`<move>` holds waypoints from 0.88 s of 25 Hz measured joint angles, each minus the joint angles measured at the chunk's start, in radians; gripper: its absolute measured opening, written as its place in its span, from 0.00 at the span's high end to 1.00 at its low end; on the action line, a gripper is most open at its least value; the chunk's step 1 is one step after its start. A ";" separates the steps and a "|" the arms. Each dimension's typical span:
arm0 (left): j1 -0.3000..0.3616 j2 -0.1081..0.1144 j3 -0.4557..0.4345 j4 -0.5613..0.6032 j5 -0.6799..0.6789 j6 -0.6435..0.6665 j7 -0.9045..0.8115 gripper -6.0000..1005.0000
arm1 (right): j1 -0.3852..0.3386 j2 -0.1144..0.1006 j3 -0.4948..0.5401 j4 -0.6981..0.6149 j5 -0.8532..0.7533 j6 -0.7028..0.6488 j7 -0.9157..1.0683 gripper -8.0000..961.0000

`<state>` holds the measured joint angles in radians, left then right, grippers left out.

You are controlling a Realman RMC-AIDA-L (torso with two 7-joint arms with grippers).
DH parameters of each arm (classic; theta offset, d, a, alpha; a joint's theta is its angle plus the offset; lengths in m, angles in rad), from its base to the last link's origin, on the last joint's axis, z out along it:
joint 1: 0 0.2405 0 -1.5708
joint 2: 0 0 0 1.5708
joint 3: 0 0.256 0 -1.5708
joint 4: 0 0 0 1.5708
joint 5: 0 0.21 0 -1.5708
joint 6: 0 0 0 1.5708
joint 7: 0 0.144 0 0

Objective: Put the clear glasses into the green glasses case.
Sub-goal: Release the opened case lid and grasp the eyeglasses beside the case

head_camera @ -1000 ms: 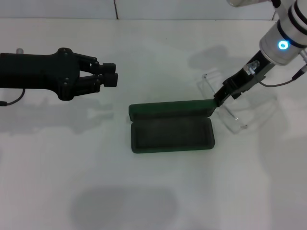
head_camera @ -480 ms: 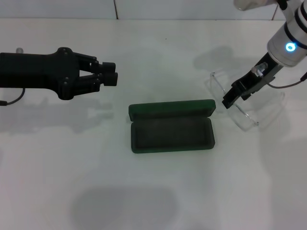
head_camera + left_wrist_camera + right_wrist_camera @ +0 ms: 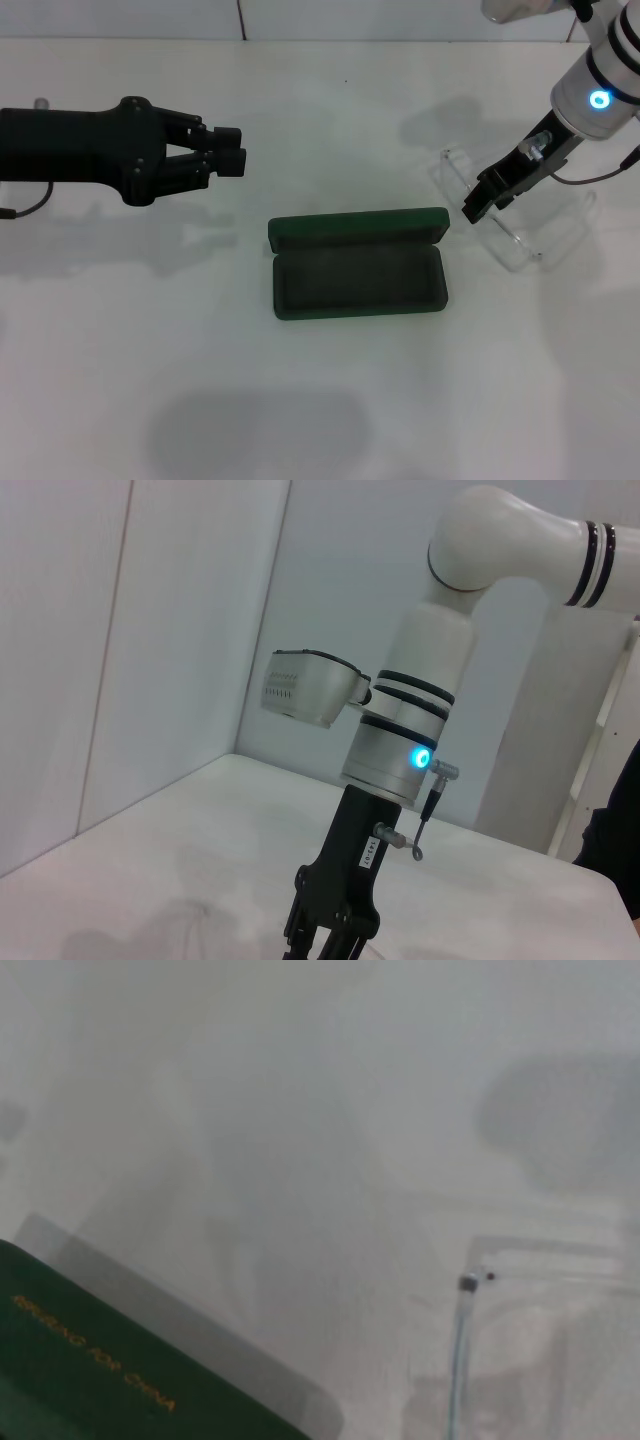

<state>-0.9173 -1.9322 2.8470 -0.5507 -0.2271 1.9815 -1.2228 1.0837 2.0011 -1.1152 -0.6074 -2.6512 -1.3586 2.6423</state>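
The green glasses case [image 3: 358, 280] lies open at the middle of the table, its lid [image 3: 357, 228] folded back on the far side. Just right of the lid's corner, my right gripper [image 3: 476, 206] is part open at the clear glasses [image 3: 514, 241], which hang tilted a little above the table. In the right wrist view a clear arm of the glasses [image 3: 460, 1360] and a lid corner with gold lettering [image 3: 95, 1365] show. My left gripper [image 3: 230, 150] hovers shut, left of the case and farther back, holding nothing.
The white table [image 3: 320, 400] ends at a white wall at the back. The left wrist view shows the right arm [image 3: 400, 750] from the side above the table.
The right gripper has carried the clear glasses to the right, away from the lid's corner, mostly in the first half second. The left arm has not moved.
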 joint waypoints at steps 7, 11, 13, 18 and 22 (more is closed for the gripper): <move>0.004 -0.003 0.000 0.000 0.000 0.001 0.000 0.74 | -0.001 0.006 -0.012 0.011 0.000 0.025 -0.007 0.59; 0.005 -0.006 0.000 0.000 0.000 0.001 -0.001 0.74 | -0.008 0.008 -0.033 0.011 0.000 0.030 -0.008 0.69; 0.006 -0.007 0.000 0.000 0.000 0.002 -0.001 0.74 | -0.010 0.009 -0.037 0.012 -0.001 0.033 -0.008 0.71; 0.009 -0.010 0.000 0.000 0.000 0.002 -0.001 0.74 | -0.017 0.010 -0.038 0.012 -0.001 0.044 -0.012 0.75; 0.009 -0.011 0.000 0.000 0.000 0.002 -0.001 0.74 | -0.022 0.011 -0.038 0.012 0.001 0.058 -0.017 0.78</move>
<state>-0.9084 -1.9428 2.8470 -0.5507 -0.2269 1.9838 -1.2241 1.0612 2.0120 -1.1535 -0.5951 -2.6500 -1.3003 2.6257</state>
